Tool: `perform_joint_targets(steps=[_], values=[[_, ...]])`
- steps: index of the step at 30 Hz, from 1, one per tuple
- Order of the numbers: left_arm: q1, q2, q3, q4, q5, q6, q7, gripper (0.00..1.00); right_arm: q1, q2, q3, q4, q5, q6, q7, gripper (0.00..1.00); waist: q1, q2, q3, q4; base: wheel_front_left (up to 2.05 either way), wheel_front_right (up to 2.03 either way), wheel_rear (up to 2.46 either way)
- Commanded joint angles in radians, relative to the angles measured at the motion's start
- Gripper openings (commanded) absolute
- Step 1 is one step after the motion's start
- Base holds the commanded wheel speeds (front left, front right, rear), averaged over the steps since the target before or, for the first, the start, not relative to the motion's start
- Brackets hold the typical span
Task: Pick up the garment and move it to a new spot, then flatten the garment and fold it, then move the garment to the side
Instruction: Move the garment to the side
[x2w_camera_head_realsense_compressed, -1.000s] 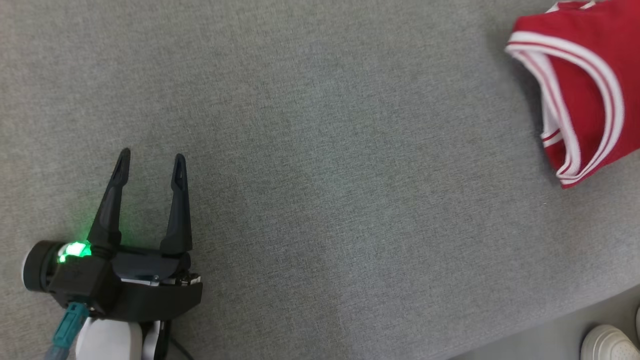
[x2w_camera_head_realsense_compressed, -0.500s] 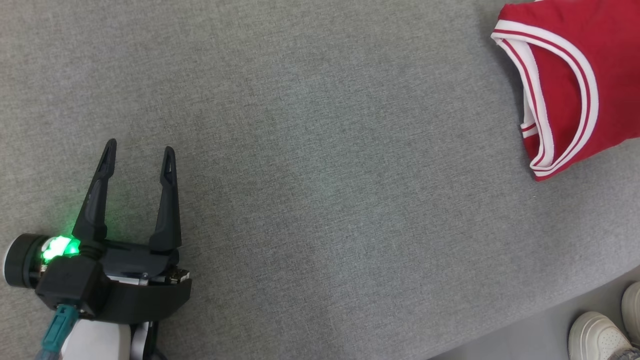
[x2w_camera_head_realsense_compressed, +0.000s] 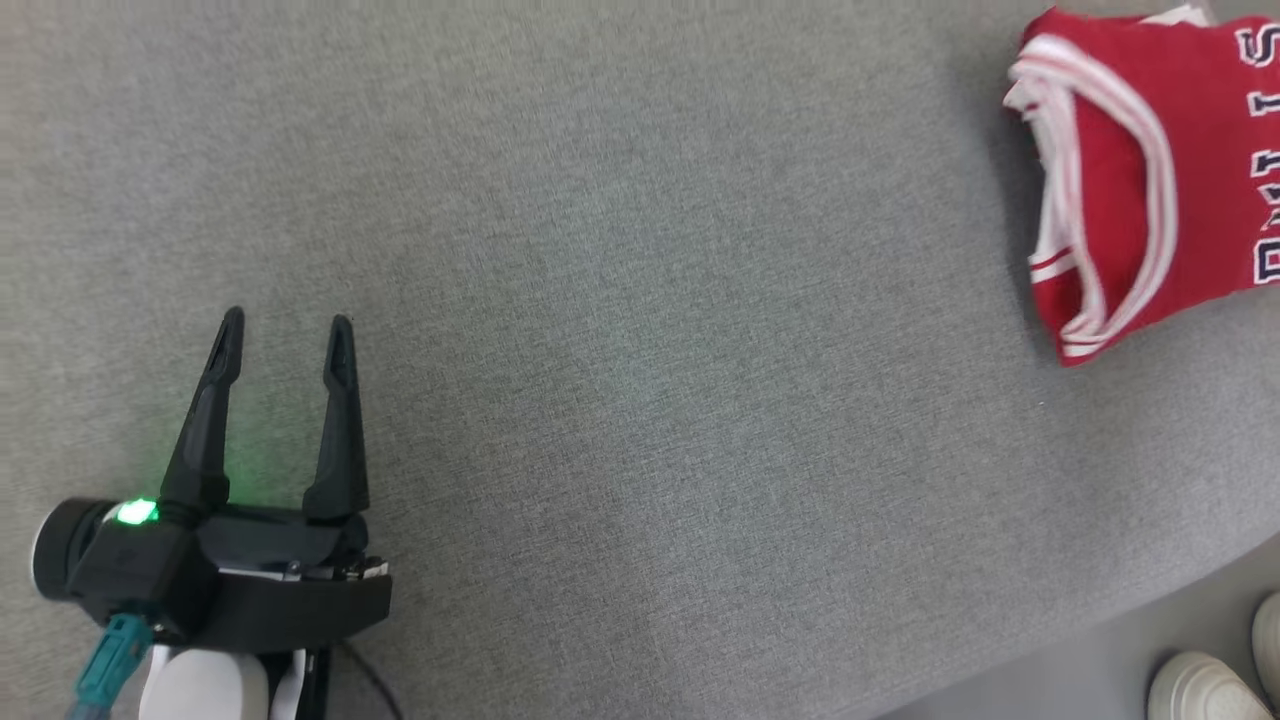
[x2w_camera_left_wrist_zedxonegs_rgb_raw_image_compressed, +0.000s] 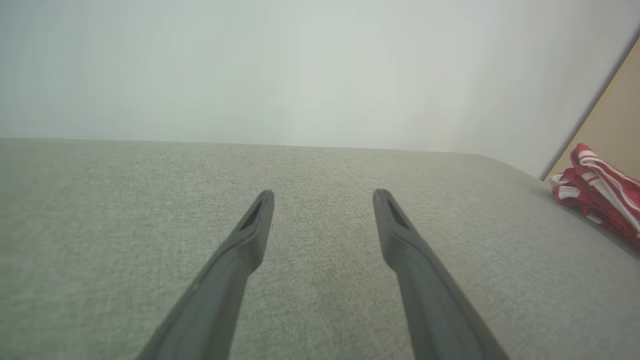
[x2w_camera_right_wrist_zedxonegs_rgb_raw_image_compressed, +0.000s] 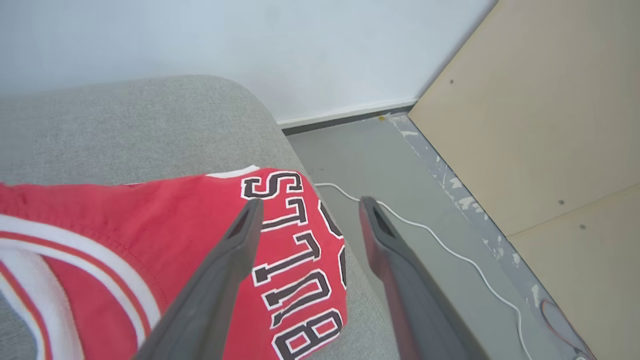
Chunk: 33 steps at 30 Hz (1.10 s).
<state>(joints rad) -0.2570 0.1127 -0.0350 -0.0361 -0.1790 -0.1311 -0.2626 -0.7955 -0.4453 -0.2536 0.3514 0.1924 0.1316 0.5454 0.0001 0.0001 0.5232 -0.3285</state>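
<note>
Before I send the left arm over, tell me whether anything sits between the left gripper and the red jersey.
Nothing visible does. Plain grey cushion runs from the open left gripper across to the red jersey, which lies at the cushion's right end.

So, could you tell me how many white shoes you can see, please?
2. First shoe sits at the head view's bottom right corner beside the grey cushion; second shoe is right of it, cut by the frame edge.
</note>
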Motion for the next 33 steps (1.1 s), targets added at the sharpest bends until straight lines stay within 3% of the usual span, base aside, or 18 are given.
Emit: perform_joint_targets(steps=[1, 11, 18, 25, 33], values=[[0.02, -0.007, 0.013, -0.005, -0.01, 0.001, -0.002, 1.0, 0.024, -0.015, 0.024, -0.014, 0.018, -0.002, -0.026, 1.0, -0.0001, -0.0001, -0.044, 0.013, 0.0, 0.0, 0.0], [0.114, -0.053, 0.114, 0.032, -0.046, 0.01, -0.002, 1.0, 0.168, -0.063, 0.261, -0.14, 0.149, -0.002, -0.25, 1.0, -0.0001, -0.0001, -0.206, 0.073, 0.0, 0.0, 0.0], [0.178, -0.062, 0.162, 0.075, -0.063, 0.039, -0.002, 1.0, 0.281, -0.073, 0.345, -0.195, 0.198, -0.002, -0.406, 1.0, -0.0001, -0.0001, -0.306, 0.114, 0.0, 0.0, 0.0], [0.229, -0.063, 0.166, 0.128, -0.079, 0.085, -0.002, 1.0, 0.423, -0.054, 0.41, -0.199, 0.231, -0.002, -0.565, 1.0, -0.0001, -0.0001, -0.39, 0.162, 0.0, 0.0, 0.0], [0.266, -0.063, 0.15, 0.158, -0.07, 0.102, -0.002, 1.0, 0.547, 0.007, 0.43, -0.143, 0.201, -0.002, -0.7, 1.0, -0.0001, -0.0001, -0.444, 0.215, 0.0, 0.0, 0.0]])
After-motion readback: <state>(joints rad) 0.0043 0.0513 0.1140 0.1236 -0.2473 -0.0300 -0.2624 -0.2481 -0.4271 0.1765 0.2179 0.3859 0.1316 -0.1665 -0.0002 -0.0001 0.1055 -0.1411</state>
